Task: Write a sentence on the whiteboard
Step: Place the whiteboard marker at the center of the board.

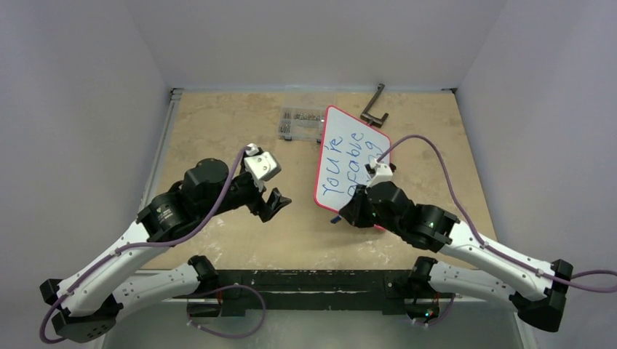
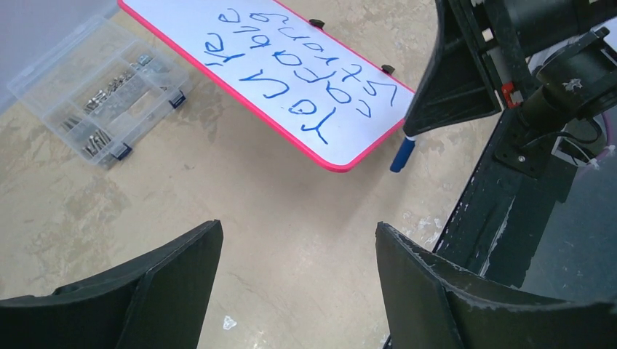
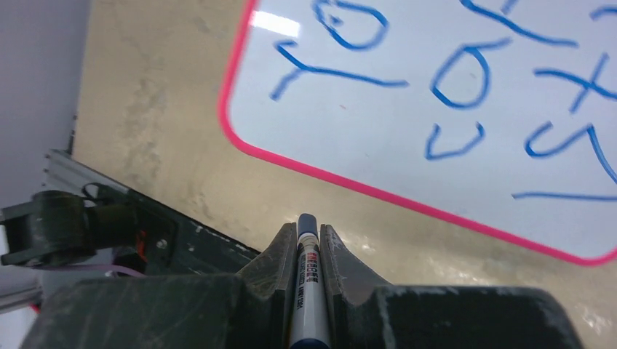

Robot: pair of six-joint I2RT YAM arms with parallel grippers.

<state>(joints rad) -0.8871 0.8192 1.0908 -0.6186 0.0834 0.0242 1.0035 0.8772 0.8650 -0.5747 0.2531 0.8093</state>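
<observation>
The right gripper (image 3: 308, 234) has its fingers (image 3: 280, 251) clamped on a blue-capped marker (image 3: 308, 291). The marker's end points at the bare table (image 3: 167, 109), just short of the red edge of the whiteboard (image 3: 378, 145). The left gripper (image 2: 298, 254) hangs over the table with its fingers (image 2: 171, 280) wide apart, holding nothing, near the board's near corner. The whiteboard is held up above the table at an angle, right of the middle, and bears the sentence (image 2: 291, 69) in slanted blue lines, reading about "You're capable strong". A clear parts box (image 2: 102, 94) sits near the board's far end, and a black bracket (image 1: 375, 107) lies by the far edge.
</observation>
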